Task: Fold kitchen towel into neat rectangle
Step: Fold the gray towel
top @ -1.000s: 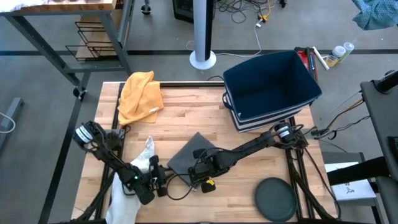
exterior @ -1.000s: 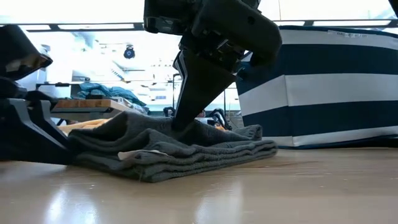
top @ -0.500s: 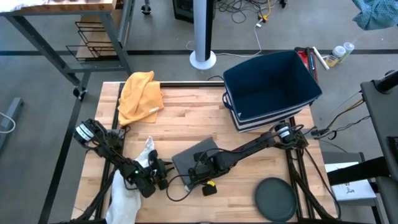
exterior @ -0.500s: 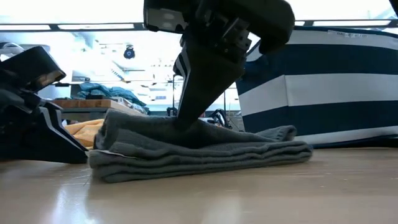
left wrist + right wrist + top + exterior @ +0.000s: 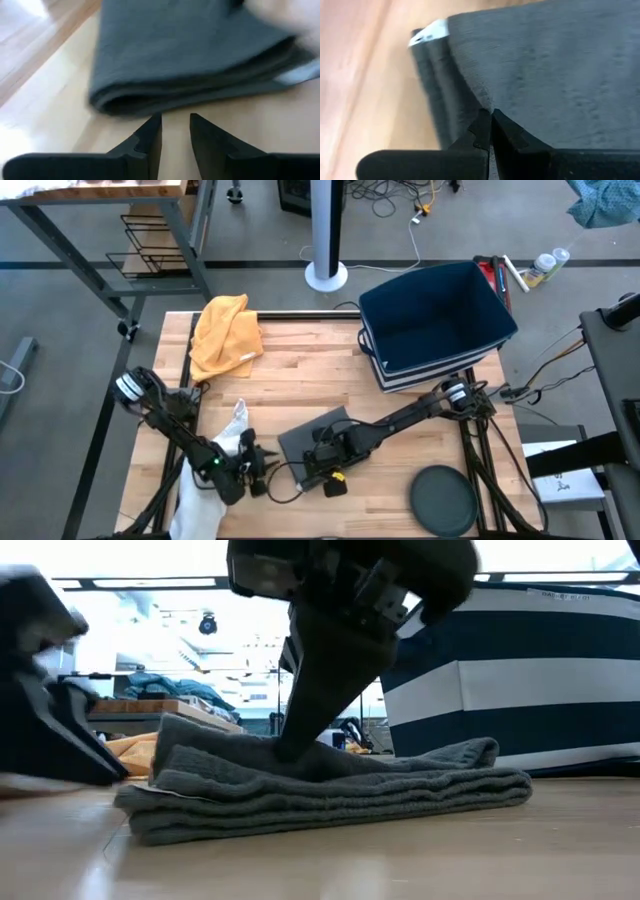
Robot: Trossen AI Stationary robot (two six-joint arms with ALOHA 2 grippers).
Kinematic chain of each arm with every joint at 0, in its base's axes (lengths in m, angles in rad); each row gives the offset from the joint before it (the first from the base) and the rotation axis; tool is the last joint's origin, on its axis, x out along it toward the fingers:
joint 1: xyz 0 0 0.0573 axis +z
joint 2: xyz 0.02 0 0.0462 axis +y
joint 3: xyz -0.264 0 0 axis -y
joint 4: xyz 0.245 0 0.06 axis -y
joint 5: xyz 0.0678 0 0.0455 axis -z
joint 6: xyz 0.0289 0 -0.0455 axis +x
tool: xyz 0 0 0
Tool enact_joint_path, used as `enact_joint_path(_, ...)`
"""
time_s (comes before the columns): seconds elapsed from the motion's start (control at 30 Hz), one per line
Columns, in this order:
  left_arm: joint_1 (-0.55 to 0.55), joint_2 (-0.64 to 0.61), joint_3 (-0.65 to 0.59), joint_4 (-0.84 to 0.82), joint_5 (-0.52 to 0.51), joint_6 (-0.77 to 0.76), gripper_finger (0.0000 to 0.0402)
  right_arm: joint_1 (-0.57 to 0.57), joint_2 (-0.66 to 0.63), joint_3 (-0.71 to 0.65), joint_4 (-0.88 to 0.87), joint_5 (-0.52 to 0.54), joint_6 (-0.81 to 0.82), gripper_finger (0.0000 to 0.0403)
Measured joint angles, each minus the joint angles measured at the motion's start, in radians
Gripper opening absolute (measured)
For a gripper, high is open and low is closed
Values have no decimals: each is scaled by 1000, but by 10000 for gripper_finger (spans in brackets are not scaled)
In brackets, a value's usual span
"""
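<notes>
Right tool (image 5: 491, 120) — fingers together — pressing folded grey towel (image 5: 318, 438), left tool (image 5: 175, 127) beside it

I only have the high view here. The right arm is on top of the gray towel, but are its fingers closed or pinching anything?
Observer: The right gripper is shut, its tips pressed down on the top layer of the gray towel; the right wrist view shows no cloth between them.
Operator: And the left gripper, is it touching the towel?
Observer: No. The left gripper stands slightly open, just short of the towel's folded edge, with bare table between them.
Operator: How does the fold look from the side?
Observer: The low view shows several stacked layers lying fairly flat, with a white tag sticking out at one corner.
</notes>
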Motion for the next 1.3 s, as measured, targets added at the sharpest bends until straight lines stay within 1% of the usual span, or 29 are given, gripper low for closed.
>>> enact_joint_path(0.13,-3,32,26,35,-28,0,97,-4,0,0,5,13,-3,2)
enact_joint_path(0.2,14,64,41,74,-22,28,100,-6,0,0,12,10,-4,2)
enact_joint_path(0.37,34,125,62,95,-2,50,97,-12,0,0,13,11,4,2)
enact_joint_path(0.5,24,138,96,97,25,60,90,-10,0,0,-1,-3,-2,2)
enact_joint_path(0.6,16,138,134,107,26,86,85,-7,-4,6,-5,-44,-15,2)
enact_joint_path(0.77,18,138,168,105,26,148,82,-8,-11,21,-4,-57,-16,6)
enact_joint_path(0.83,18,138,170,104,26,154,84,-8,-11,21,-6,-105,-18,17)
enact_joint_path(0.93,17,138,164,99,26,151,88,8,-11,21,4,-145,-2,54)
enact_joint_path(1.13,19,138,139,98,25,124,86,37,0,16,7,-98,-9,137)
enact_joint_path(1.2,19,138,132,98,25,115,83,39,8,6,21,-94,-12,155)
enact_joint_path(1.3,19,137,125,98,25,100,80,40,17,1,27,-94,-10,167)
